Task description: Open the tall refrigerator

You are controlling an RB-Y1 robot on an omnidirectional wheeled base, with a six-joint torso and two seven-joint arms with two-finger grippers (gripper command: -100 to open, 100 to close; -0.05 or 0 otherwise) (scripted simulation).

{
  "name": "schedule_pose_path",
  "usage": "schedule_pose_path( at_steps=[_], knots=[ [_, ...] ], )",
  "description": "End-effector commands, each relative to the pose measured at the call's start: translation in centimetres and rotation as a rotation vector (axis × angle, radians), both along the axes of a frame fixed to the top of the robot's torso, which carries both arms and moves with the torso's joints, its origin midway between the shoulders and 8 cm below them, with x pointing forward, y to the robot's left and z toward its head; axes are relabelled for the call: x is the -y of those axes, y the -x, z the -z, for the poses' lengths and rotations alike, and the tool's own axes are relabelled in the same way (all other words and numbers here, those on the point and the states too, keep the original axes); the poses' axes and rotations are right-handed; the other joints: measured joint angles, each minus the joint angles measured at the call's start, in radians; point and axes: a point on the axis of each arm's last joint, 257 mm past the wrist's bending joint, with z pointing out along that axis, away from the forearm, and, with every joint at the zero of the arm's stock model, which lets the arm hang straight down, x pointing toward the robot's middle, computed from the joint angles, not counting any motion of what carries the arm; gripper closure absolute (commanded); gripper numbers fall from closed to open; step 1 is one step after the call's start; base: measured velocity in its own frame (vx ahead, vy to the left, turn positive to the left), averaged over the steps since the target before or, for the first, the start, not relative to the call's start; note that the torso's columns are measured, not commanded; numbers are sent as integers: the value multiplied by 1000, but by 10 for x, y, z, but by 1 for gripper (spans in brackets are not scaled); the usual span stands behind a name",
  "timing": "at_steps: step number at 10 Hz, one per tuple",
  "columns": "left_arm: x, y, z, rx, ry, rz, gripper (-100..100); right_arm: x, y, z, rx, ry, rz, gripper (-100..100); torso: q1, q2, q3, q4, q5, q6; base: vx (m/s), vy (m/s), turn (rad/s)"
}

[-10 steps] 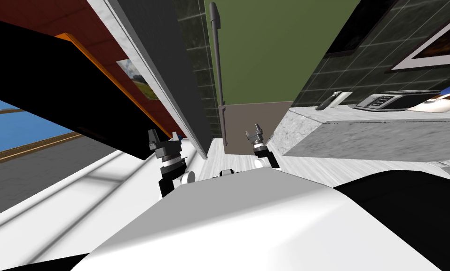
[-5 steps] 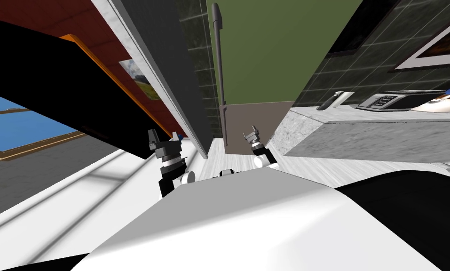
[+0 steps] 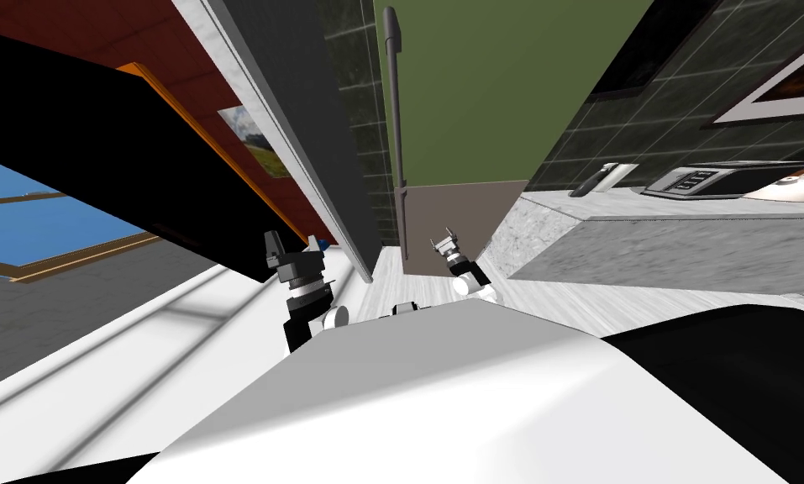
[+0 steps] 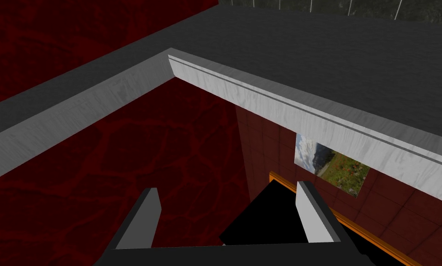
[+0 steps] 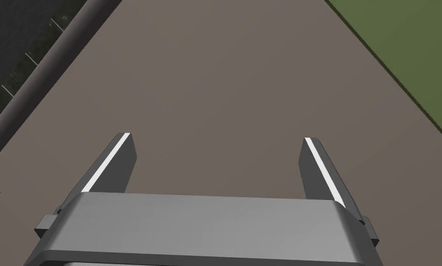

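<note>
Standing close in front of the tall refrigerator [image 3: 475, 92], a two-tone cabinet with a flat olive-green upper door, the robot has its right gripper [image 3: 447, 242] raised low against the brownish-grey lower panel [image 3: 454, 220]. That arm sits where it does for a plain reason: the long dark grey bar handle [image 3: 398, 126] runs up the edge of the doors on the robot's left, and the gripper is near its bottom end.

In the right wrist view the right gripper [image 5: 216, 138] has its two blades spread wide with nothing between them. The brownish-grey lower panel [image 5: 243, 78] lies flat ahead of them, and the dark grey bar handle [image 5: 44, 74] passes outside one finger rather than between the pair. I'd judge this to be the approach, with the grasp not yet made; the hand would need to shift sideways to bring the bar into the gap.

The left gripper [image 3: 291, 245] is held off to the robot's left, away from the doors, and its fingers [image 4: 143, 217] stand apart and empty.

The refrigerator is shut, both doors flush, so whatever it holds is hidden. Beside it a mottled grey stone-look counter [image 3: 643, 244] carries a flat dark appliance with a keypad [image 3: 698, 180].
</note>
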Motion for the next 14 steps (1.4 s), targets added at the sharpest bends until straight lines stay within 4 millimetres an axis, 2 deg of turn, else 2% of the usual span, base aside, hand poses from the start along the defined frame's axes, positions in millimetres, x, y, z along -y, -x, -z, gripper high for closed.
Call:
schedule_pose_path(
  at_steps=[1, 2, 3, 4, 5, 6, 11, 12, 13, 14],
  knots=[
    [0, 0, 0, 0, 0, 0, 0, 1, -11, 17, -61, -94, -39, -100, 0, 0, 0, 0, 0, 0, -9, 14, 16],
    [0, 0, 0, 0, 0, 0, 0, 0, -21, 29, -110, -136, -65, -100, 0, 0, 0, 0, 0, 0, -12, 18, 35],
    [0, 0, 0, 0, 0, 0, 0, 0, -21, 30, -114, -168, -68, -100, 0, 0, 0, 0, 0, 0, -9, 14, 16],
    [0, 0, 0, 0, 0, 0, 0, -1, -31, 42, -163, -209, -92, -100, 0, 0, 0, 0, 0, 0, -9, 16, 35],
    [0, 0, 0, 0, 0, 0, 0, 0, -31, 42, -168, -242, -94, -100, 0, 0, 0, 0, 0, 0, -8, 12, 24],
    [0, 0, 0, 0, 0, 0, 0, 0, -41, 53, -216, -281, -114, -100, 0, 0, 0, 0, 0, 0, -9, 14, 35],
    [0, 0, 0, 0, 0, 0, 0, 3, -61, 70, -319, -462, -150, -100, 0, 0, 0, 0, 0, 0, -9, 16, 38],
    [0, 0, 0, 0, 0, 0, 0, 6, -71, 76, -359, -496, -157, -100, 0, 0, 0, 0, 0, 0, -9, 16, 60],
    [0, 0, 0, 0, 0, 0, 0, 6, -71, 76, -363, -533, -161, -100, 0, 0, 0, 0, 0, 0, -6, 11, 29],
    [0, 0, 0, 0, 0, 0, 0, 10, -81, 79, -400, -568, -165, -100, 0, 0, 0, 0, 0, 0, -10, 15, 59]
  ],
)
